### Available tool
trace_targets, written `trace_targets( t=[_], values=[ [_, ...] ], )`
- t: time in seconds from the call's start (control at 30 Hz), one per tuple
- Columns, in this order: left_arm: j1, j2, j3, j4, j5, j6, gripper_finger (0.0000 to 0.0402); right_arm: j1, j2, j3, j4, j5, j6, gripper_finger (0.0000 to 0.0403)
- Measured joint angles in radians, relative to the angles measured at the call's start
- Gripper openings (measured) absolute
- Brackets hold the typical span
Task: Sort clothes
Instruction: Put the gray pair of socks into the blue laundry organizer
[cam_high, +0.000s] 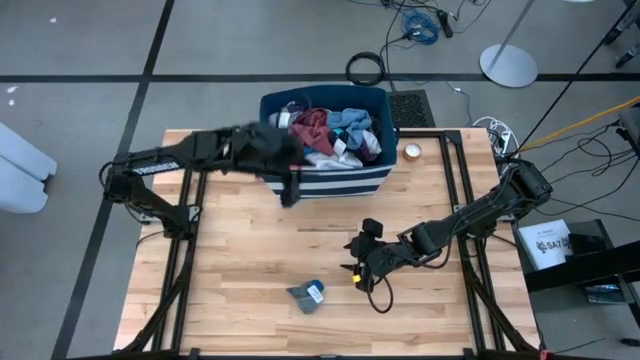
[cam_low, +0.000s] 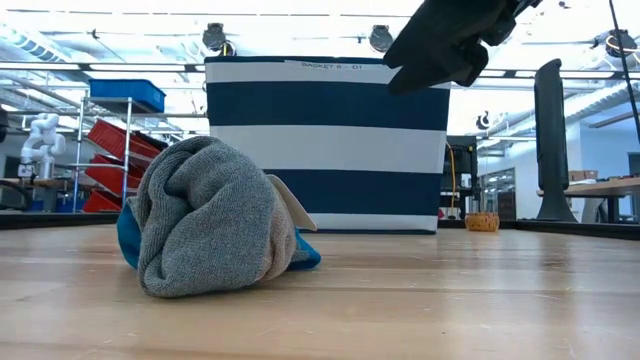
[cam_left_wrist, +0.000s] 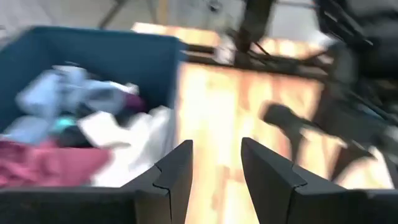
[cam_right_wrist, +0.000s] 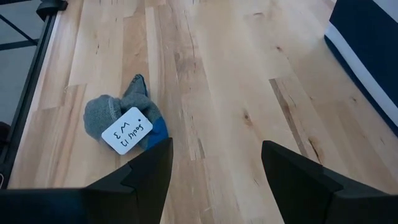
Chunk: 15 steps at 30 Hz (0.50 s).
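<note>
On the wooden table (cam_high: 240, 290) I see a rolled grey sock bundle (cam_high: 307, 295) with a blue layer and a white tag lying alone toward the near edge, well apart from the navy bin with white stripes (cam_high: 330, 183) that stands at the far side. From the low camera the bundle (cam_low: 215, 220) sits in front of the bin (cam_low: 327, 140), with bare table between them. My right claw (cam_high: 356, 258) hangs above the table just beside the bundle without touching it; through its wrist camera I see its two dark fingers (cam_right_wrist: 152, 171) spread wide apart with nothing between them, and the bundle (cam_right_wrist: 124, 124) ahead with its handwritten tag (cam_right_wrist: 127, 130) facing up. My left claw (cam_high: 288, 190) is at the bin's front wall, near its left corner; its wrist camera shows its fingers (cam_left_wrist: 177, 171) parted and empty, and the picture is blurred. Inside the bin I can make out a heap of clothes (cam_high: 335, 135): a maroon piece (cam_high: 312, 128), light blue fabric (cam_high: 355, 125) and white fabric (cam_high: 325, 157). The left wrist camera shows the same heap (cam_left_wrist: 74, 130) behind the bin wall. Beside the bin on the far right of the table sits a small roll of tape (cam_high: 412, 152).
</note>
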Motion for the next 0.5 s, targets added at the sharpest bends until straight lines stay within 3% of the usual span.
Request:
trace_targets(
  t=[0.23, 0.5],
  values=[
    [-0.189, -0.001, -0.062, -0.059, -0.053, -0.049, 0.0143, 0.0, 0.0, 0.0, 0.0, 0.0, 0.0, 0.0233],
    [-0.362, -0.001, -0.301, -0.007, -0.08, -0.06, 0.0143, 0.0, 0.0, 0.0, 0.025, 0.0, 0.011, 0.0233]
  ],
)
